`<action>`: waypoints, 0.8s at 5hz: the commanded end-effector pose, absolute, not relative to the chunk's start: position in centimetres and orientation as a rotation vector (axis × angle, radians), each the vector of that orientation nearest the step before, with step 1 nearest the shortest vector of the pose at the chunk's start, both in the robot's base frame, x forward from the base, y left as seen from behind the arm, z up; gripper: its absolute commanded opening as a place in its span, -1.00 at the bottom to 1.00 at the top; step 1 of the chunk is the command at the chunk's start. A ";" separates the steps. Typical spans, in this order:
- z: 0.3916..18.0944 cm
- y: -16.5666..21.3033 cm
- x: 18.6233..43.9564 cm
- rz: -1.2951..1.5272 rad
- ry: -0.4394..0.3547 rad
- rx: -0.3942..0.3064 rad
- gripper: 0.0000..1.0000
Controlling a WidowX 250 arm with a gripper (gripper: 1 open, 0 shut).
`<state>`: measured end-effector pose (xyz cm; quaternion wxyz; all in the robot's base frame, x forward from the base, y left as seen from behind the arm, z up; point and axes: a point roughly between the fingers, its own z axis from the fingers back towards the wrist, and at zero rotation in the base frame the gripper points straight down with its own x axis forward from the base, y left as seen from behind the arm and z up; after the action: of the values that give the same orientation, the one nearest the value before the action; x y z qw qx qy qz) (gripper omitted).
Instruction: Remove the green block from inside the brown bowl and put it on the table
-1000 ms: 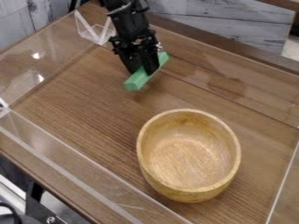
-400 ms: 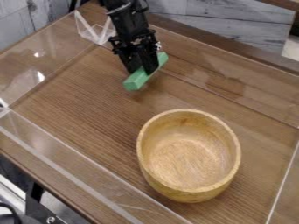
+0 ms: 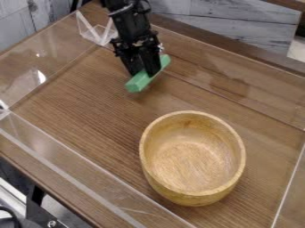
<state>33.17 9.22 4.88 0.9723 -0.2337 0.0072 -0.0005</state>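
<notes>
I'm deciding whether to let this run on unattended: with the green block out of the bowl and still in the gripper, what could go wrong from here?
1. The gripper is shut on the green block, which hangs tilted; whether its low end touches the table I cannot tell. Released like this, it may tip or slide.
2. The clear acrylic wall stands close behind the arm; a wide retreat could hit it.
</notes>
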 end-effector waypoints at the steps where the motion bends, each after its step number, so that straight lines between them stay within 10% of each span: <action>1: 6.9 10.2 34.0 -0.007 -0.040 -0.440 -1.00; 4: 7.1 10.4 33.8 -0.006 -0.012 -0.443 -1.00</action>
<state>33.06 9.57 5.30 0.9719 -0.2344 0.0225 0.0000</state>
